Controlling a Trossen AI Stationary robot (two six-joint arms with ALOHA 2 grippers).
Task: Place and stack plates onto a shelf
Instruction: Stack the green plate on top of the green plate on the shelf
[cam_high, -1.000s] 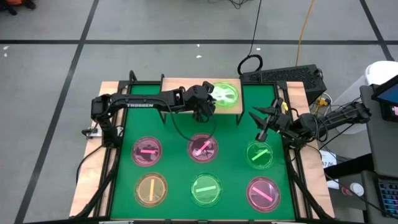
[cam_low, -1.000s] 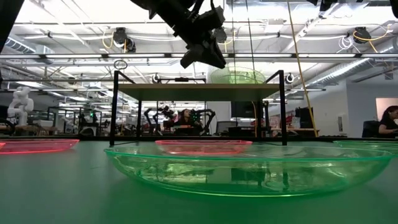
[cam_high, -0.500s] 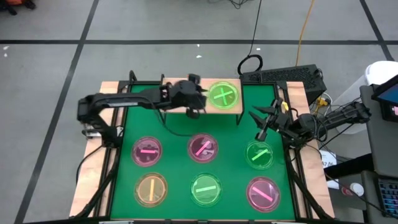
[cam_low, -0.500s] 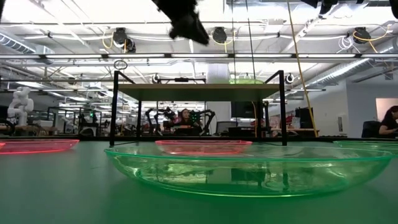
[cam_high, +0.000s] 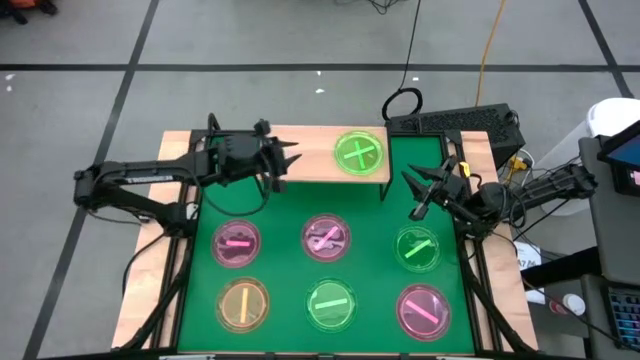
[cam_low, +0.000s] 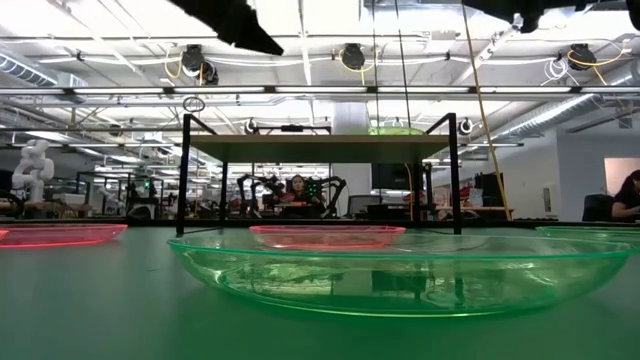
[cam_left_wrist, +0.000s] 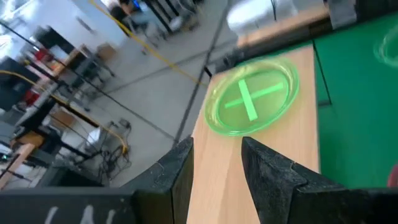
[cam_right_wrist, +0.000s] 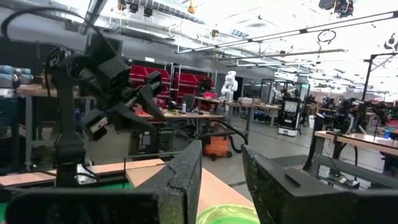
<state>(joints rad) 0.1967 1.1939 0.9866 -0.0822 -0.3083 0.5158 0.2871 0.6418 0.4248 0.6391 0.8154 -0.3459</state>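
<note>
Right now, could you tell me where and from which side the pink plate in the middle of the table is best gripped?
Probably by its rim. The pink plate lies flat on the green table, shallow and round, so its raised edge is the only part a gripper could pinch, coming down from above. The edge toward the shelf has bare mat beside it, and the open left gripper hovers nearest.

two stacked plates on shelf (cam_high: 310, 170) right end, six plates (cam_high: 329, 237) on table (cam_high: 290, 210) in front

Glossy translucent plastic plates (cam_high: 359, 154), matt wooden shelf (cam_high: 310, 165)
</note>
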